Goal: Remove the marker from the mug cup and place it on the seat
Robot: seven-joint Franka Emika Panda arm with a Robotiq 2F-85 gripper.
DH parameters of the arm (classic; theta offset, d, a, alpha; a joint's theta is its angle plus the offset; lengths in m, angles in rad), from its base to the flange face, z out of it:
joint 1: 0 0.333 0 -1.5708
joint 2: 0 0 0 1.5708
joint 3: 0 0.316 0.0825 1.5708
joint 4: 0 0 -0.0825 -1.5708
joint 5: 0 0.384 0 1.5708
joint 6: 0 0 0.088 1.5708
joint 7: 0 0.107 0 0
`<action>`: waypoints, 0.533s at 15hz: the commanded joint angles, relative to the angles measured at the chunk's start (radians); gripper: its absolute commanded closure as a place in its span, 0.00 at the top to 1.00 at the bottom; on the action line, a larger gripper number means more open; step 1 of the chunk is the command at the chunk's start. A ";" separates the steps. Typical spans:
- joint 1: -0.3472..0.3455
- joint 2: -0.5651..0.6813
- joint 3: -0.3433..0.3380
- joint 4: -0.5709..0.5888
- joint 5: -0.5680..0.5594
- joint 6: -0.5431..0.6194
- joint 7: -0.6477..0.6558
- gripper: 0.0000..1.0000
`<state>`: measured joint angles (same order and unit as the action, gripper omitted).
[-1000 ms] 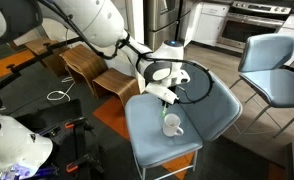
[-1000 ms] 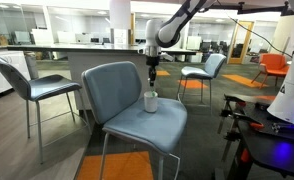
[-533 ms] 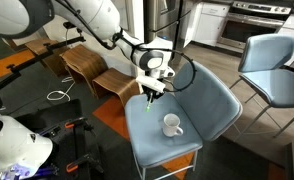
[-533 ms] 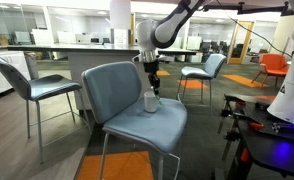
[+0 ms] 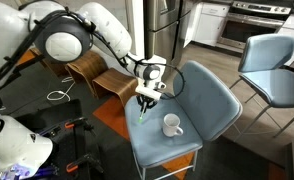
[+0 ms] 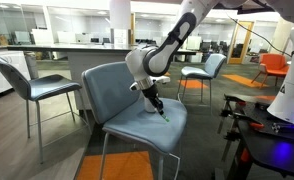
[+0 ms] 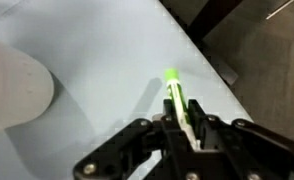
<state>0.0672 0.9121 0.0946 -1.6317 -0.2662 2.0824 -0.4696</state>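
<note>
A: status on the marker?

B: out of the mug cup (image 5: 172,125); gripper (image 5: 144,97) is clamped on the marker (image 5: 143,108), holding it tip-down over the seat (image 5: 159,152).

A: grasp ok?

B: wrist view shows the jaws pinching the marker (image 7: 174,90) partway along its shaft; the bright green end sticks out past the gripper (image 7: 187,125) toward the padding; looks firm and roughly centred.

A: tip touching the seat?

B: cannot tell; close to it in an exterior view (image 6: 163,114), but contact isn't resolvable.

A: mug clearance?

B: mug sits off to one side, apart from the gripper; at the far edge of the wrist view (image 7: 12,90), well clear of the tip.

A: how to finish the step?

B: my read: the tip is near the seat's edge in the wrist view; shift inward toward the middle, short of the mug; come down low, tilt the marker toward flat, then release; a drop from height onto padding risks a bounce or a roll off the rim; retreat straight up so the fingers don't drag it.
</note>
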 commanded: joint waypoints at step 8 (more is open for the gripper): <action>0.107 0.232 -0.040 0.348 -0.141 -0.139 0.030 0.46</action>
<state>0.1578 1.0963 0.0718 -1.3735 -0.3950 1.9888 -0.4673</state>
